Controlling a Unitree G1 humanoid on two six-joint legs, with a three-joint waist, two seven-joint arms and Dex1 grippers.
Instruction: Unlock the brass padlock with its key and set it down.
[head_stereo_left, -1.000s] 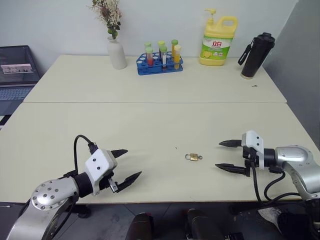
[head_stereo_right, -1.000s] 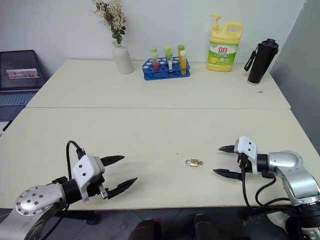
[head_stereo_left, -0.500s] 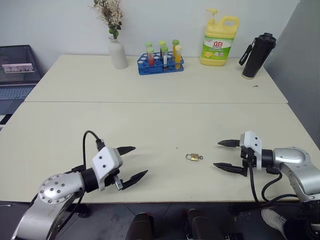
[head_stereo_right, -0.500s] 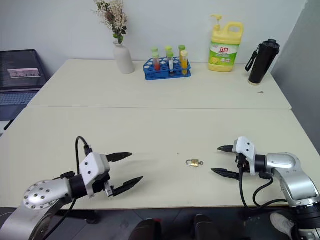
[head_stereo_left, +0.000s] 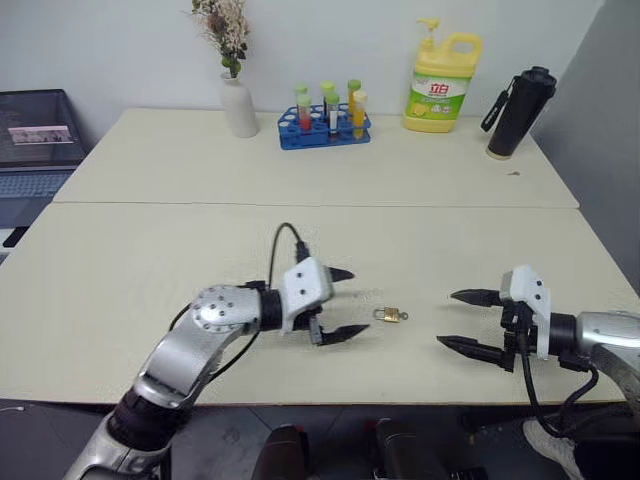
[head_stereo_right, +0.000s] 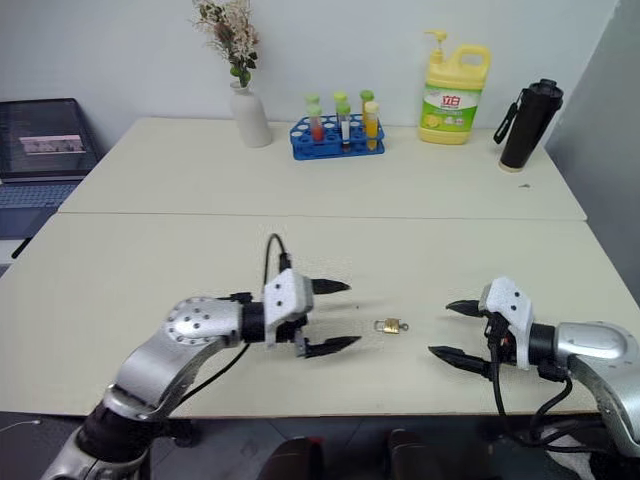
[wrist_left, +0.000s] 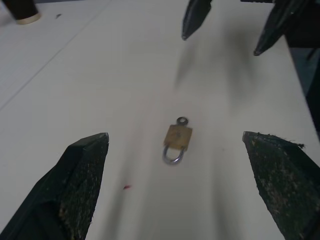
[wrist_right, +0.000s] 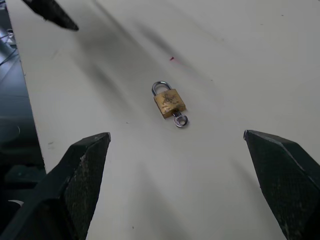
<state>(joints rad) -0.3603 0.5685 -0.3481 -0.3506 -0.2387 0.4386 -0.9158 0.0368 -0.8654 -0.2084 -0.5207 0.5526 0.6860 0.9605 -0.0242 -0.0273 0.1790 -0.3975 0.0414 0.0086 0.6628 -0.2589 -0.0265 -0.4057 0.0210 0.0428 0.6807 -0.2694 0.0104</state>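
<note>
On the pale worktop (head_stereo_left: 150, 250) the left end effector (head_stereo_left: 345, 303) and the right end effector (head_stereo_left: 468, 320) face each other, both spread wide and grasping nothing, with the brass padlock (head_stereo_left: 388, 315) lying flat between them, the key (wrist_right: 180, 120) at its base

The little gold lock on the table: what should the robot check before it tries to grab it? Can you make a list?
1. Brass padlock lies flat on the table, nothing touching it: ok.
2. Key sits in the bottom of the lock: ok, its ring shows there.
3. Shackle closed: cannot tell for sure; it looks pushed in.
4. Left gripper open and empty, close beside the lock, pointing at it: ok.
5. Right gripper open and empty, on the lock's other side: ok.
6. Nothing lies between either gripper and the lock: ok.
</note>
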